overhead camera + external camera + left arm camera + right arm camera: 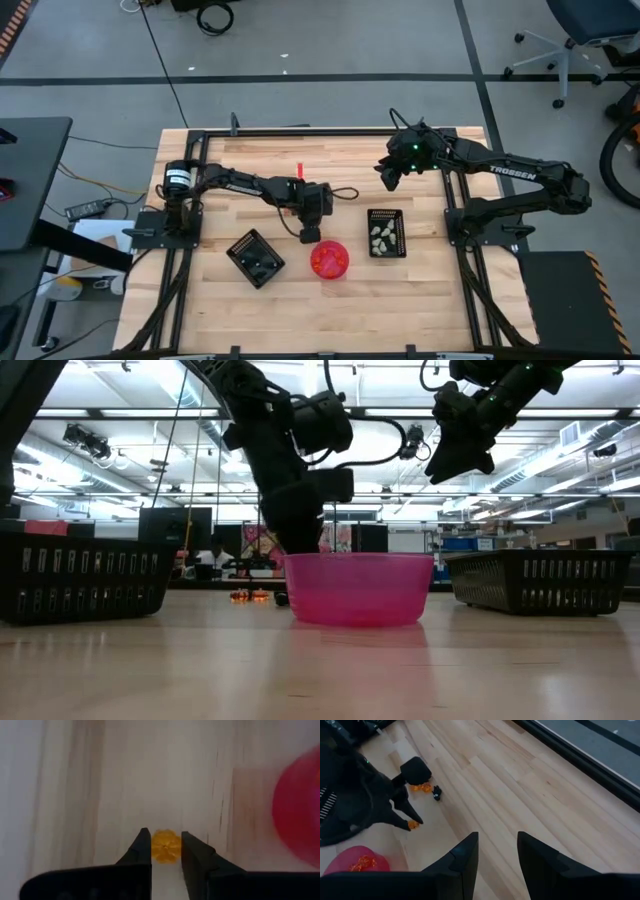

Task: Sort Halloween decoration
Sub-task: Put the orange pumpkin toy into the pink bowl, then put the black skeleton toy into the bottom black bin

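The left hand (166, 851) pinches an orange Halloween decoration (165, 846) between nearly closed fingers just above the counter (430, 290), behind the pink bowl (329, 259) at lower centre of the overhead frame (likely so it can be lifted in with the orange bits there). The right hand (497, 851) hangs part-open and empty at upper right, clear of the work, while more pieces (421, 787) lie loose on the wood.
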